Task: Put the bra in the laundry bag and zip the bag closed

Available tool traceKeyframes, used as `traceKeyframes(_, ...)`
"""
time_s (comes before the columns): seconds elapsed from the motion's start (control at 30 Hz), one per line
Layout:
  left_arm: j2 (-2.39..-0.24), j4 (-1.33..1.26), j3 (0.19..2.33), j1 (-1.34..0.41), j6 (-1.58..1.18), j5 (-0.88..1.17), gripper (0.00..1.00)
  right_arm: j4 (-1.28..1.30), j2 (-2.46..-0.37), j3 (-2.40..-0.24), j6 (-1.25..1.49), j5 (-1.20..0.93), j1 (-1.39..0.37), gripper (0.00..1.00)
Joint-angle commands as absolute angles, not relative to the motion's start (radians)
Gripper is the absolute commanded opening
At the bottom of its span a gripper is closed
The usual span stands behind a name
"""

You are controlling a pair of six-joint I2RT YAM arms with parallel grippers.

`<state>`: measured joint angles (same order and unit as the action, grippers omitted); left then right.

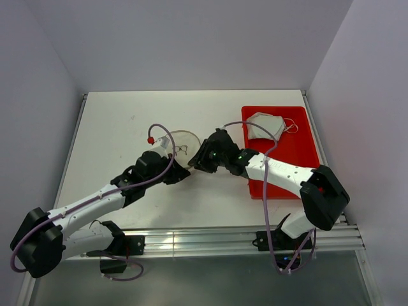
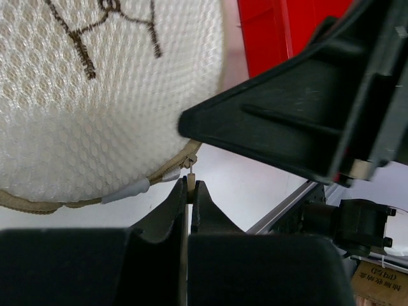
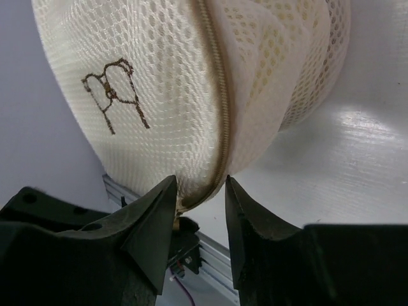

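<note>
We see the laundry bag (image 1: pixel 185 139) near the middle of the table (image 1: pixel 115 127), just left of the red tray (image 1: pixel 303 143), with the 2 arms meeting over it. The left gripper (image 2: pixel 189 188) has its jaws pressed together on the small zipper pull (image 2: pixel 189 178) at the bag's tan rim. We judge it holds the tab that way so it can drag the slider around the round face. The right gripper (image 3: pixel 199 191) has its jaws partway apart, straddling the rim where the zipper (image 3: pixel 220 95) runs down between them. They are closing on the mesh there, probably to brace the soft pouch so it does not slide or spin when the pull is tugged. A yellowish tone shows through the side wall in the right wrist view, and we take that for the bra (image 3: pixel 280 44), already inside the bag; its shape cannot be made out. The stretch of zipper we can see looks closed, though we cannot tell how much of the rim remains open. The tray holds 1 other item, a white-grey bra (image 1: pixel 264 126), which lies at its far end, well apart from both grippers.
</note>
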<state>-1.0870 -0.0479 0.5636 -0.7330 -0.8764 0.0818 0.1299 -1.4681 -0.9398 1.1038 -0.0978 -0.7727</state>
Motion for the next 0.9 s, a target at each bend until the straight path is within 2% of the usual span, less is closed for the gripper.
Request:
traceKeyframes(0.0, -1.083, -0.078, 0.611, -0.741, -0.856, 0.078, 0.00, 0.068, -1.493, -0.951, 1.129, -0.092, -0.781, 0.43)
traceKeyframes(0.07, -1.077, -0.068, 0.611, -0.741, -0.853, 0.071, 0.00, 0.069, -1.500, -0.954, 1.126, -0.086, -0.781, 0.41)
traceKeyframes(0.1, -1.069, -0.048, 0.609, -0.742, -0.851, 0.063, 0.00, 0.071, -1.502, -0.956, 1.123, -0.078, -0.781, 0.36)
traceKeyframes(0.13, -1.065, -0.035, 0.607, -0.742, -0.851, 0.051, 0.00, 0.074, -1.502, -0.954, 1.123, -0.074, -0.779, 0.15)
traceKeyframes(0.17, -1.057, -0.023, 0.604, -0.741, -0.848, 0.038, 0.00, 0.075, -1.500, -0.956, 1.123, -0.072, -0.778, 0.05)
traceKeyframes(0.2, -1.048, -0.006, 0.603, -0.739, -0.847, 0.026, 0.00, 0.078, -1.500, -0.956, 1.118, -0.066, -0.778, 0.01)
traceKeyframes(0.37, -1.011, 0.094, 0.574, -0.716, -0.851, -0.035, 0.00, 0.101, -1.500, -0.976, 1.086, -0.069, -0.764, 0.00)
traceKeyframes(0.6, -0.931, 0.138, 0.519, -0.624, -0.839, -0.015, 0.00, 0.121, -1.490, -0.968, 1.045, -0.077, -0.729, 0.00)
traceKeyframes(0.87, -0.928, 0.144, 0.522, -0.614, -0.828, -0.008, 0.00, 0.126, -1.483, -0.985, 1.019, -0.089, -0.715, 0.00)
